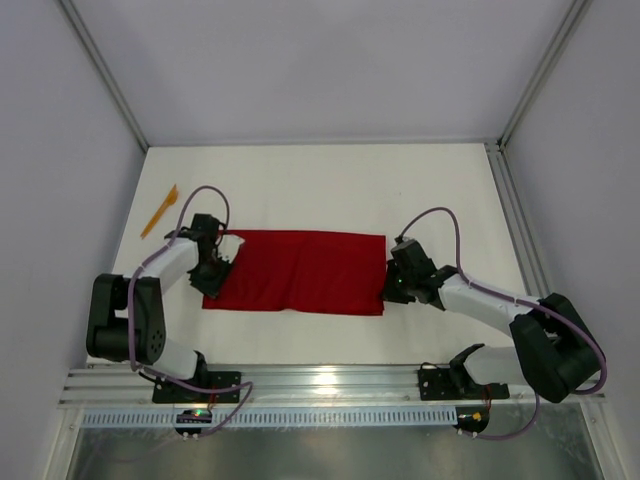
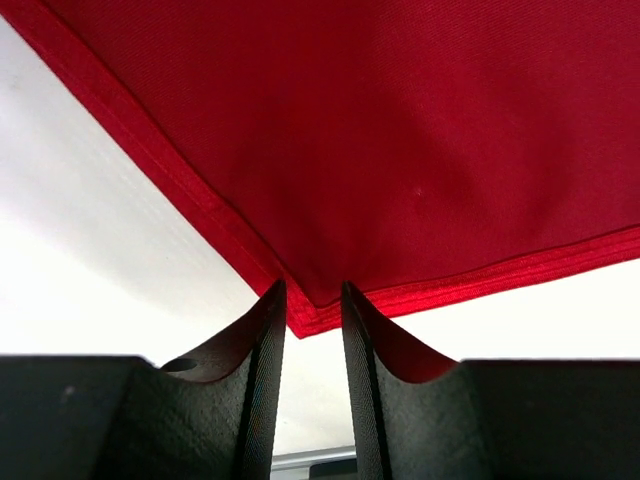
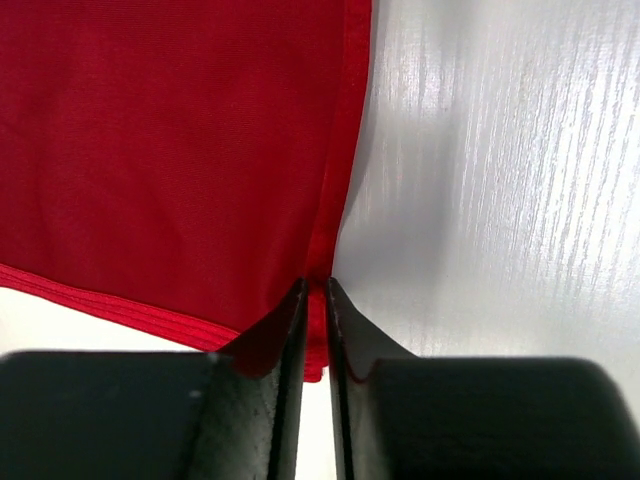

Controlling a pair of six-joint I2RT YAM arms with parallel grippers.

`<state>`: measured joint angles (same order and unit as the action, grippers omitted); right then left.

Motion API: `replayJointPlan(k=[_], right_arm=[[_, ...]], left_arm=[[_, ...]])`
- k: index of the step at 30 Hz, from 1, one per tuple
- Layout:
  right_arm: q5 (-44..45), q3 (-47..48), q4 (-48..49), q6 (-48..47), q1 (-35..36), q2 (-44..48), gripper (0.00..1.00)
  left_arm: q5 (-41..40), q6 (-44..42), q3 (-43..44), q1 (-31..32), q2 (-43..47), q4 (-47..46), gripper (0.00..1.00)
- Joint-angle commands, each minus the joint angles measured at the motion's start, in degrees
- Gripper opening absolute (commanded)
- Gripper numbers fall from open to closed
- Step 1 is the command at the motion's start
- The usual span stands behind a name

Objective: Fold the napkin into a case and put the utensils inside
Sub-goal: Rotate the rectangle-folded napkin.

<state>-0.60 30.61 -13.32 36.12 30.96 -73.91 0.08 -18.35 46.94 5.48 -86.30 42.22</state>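
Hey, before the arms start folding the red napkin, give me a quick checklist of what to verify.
1. Right gripper shut on the napkin at its near right corner: ok.
2. Left gripper shut on a left corner: not ok; the corner lies between the fingers, gap showing.
3. Napkin lying flat on the table: ok.
4. Utensil off the napkin, far left: ok.
5. Both utensils present: cannot tell, too small.

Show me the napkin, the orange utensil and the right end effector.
Napkin [image 1: 300, 270]: top view, cloth's middle.
Utensil [image 1: 160, 212]: top view, its middle.
Right end effector [image 3: 314, 290]: right wrist view, between fingertips.
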Motion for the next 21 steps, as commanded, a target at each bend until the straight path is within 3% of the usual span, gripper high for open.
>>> replayJointPlan(k=[1,3,9,12,15,19,21], right_arm=[[0.25,-0.29,-0.91,0.27,0.42,-0.36,0.15],[0.34,-0.11,-1.61,0.09,0.42,0.34,0.13],[0.34,0.94,-4.07,-1.22,0.42,1.66,0.04],[3.32,2.51,-7.05,-2.28,0.42,2.97,0.04],[6.57,5.93,-11.18,-3.86,0.5,5.69,0.12],[5.79,13.49,-11.91,-6.14,0.42,6.85,0.25],[3.6,20.06,-9.37,-7.29,0.24,4.49,0.27]], left_arm=[[0.45,0.16,0.26,-0.73,3.51,1.02,0.3],[0.54,-0.02,-0.26,-0.99,3.6,0.68,0.27],[-2.62,-0.81,-1.76,-0.99,2.45,-0.46,0.0],[-7.08,-1.95,-2.11,-0.99,2.98,-2.31,0.0],[-7.73,-2.92,-1.06,-0.99,4.12,-1.27,0.0],[3.84,-3.8,6.05,-0.99,10.87,3.74,0.08],[5.54,-2.76,11.04,-0.73,11.77,3.14,0.18]])
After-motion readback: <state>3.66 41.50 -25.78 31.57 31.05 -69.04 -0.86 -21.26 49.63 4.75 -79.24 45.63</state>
